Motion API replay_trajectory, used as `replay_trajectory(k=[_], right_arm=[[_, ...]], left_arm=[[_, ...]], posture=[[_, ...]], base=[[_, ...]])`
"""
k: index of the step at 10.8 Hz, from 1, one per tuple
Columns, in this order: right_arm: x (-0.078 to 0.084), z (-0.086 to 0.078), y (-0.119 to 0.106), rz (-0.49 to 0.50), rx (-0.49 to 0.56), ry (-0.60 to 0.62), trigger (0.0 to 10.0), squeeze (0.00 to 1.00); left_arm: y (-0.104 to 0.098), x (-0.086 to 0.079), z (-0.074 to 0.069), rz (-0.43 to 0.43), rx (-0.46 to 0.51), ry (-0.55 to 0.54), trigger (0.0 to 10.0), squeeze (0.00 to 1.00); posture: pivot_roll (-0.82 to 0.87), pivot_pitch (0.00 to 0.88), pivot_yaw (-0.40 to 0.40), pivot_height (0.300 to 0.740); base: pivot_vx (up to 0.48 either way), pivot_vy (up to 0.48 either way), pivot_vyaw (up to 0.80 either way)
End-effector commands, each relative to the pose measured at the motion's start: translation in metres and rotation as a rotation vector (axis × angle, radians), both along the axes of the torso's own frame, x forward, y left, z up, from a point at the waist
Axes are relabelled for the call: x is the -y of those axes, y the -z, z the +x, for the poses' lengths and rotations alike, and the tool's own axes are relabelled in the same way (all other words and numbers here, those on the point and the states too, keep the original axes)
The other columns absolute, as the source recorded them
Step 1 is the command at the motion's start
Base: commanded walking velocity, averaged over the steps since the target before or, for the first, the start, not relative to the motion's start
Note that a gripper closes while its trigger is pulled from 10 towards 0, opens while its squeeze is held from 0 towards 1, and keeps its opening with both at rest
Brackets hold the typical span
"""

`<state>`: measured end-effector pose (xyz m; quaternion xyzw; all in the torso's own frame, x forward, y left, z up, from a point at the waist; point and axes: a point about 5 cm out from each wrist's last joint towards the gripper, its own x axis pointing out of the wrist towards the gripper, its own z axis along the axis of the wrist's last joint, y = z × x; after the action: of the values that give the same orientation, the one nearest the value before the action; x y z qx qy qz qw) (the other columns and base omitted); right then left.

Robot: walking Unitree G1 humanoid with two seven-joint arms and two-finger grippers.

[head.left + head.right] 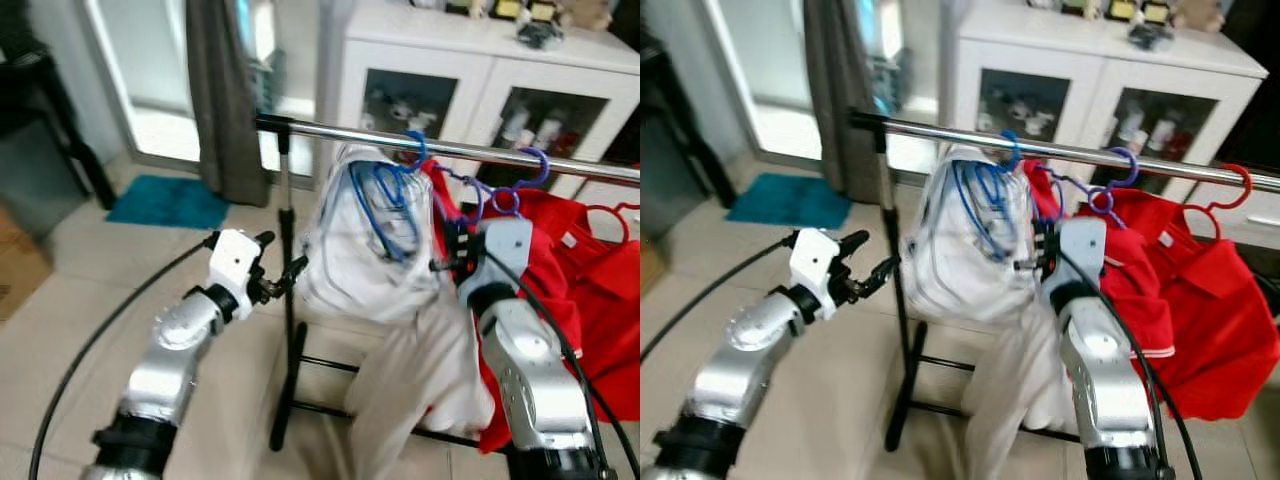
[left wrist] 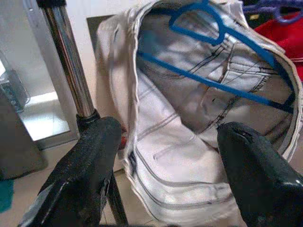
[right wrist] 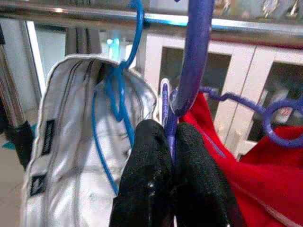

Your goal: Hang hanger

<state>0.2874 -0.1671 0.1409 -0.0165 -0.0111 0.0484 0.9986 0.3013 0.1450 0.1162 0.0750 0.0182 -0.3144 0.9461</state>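
No readable text, brand, number or sign anywhere, two small dark tags sewn on the white garment [image 3: 71,142] at about eight o'clock in the right wrist view, lettering too blurred to make out

The rail [image 1: 330,130] is bare at 9 o'clock of the blue hanger [image 1: 412,150]; at 3 o'clock purple hanger [image 1: 520,175] and red shirts [image 1: 590,270] crowd it. White trousers [image 1: 370,260] block below.
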Motion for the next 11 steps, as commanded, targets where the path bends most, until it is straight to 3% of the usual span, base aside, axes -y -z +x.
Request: replay_trajectory(k=[1, 3, 5, 6, 8, 11], right_arm=[[0.006, 0.005, -0.018, -0.035, 0.081, 0.027, 10.0, 0.0], [0.017, 0.025, -0.018, -0.101, 0.028, 0.068, 10.0, 0.0], [0.022, 0.026, -0.009, -0.134, -0.028, 0.054, 10.0, 0.0], [0.018, 0.017, -0.002, -0.096, -0.057, -0.028, 10.0, 0.0], [0.012, -0.007, 0.011, -0.056, -0.156, -0.321, 10.0, 0.0], [0.032, -0.025, 0.014, 0.005, -0.26, -0.439, 10.0, 0.0]], left_arm=[[-0.007, 0.0, 0.006, -0.001, 0.015, 0.025, 10.0, 0.0], [-0.025, 0.001, 0.016, -0.007, 0.007, 0.171, 10.0, 0.0], [-0.026, 0.004, 0.018, 0.024, 0.011, 0.21, 10.0, 0.0], [-0.024, 0.006, 0.017, 0.019, 0.01, 0.217, 10.0, 0.0], [-0.021, 0.009, 0.013, 0.01, -0.011, 0.243, 10.0, 0.0], [-0.02, 0.012, 0.011, 0.0, -0.013, 0.259, 10.0, 0.0]], posture=[[-0.17, 0.0, -0.031, 0.74], [-0.16, 0.0, -0.03, 0.74], [-0.16, 0.0, -0.025, 0.74], [-0.17, 0.0, -0.023, 0.74], [-0.18, 0.0, -0.025, 0.74], [-0.18, 0.0, -0.042, 0.74]], base=[[0.0, 0.0, 0.0], [0.0, 0.0, 0.0], [0.0, 0.0, 0.0], [0.0, 0.0, 0.0], [0.0, 0.0, 0.0], [0.0, 0.0, 0.0]])
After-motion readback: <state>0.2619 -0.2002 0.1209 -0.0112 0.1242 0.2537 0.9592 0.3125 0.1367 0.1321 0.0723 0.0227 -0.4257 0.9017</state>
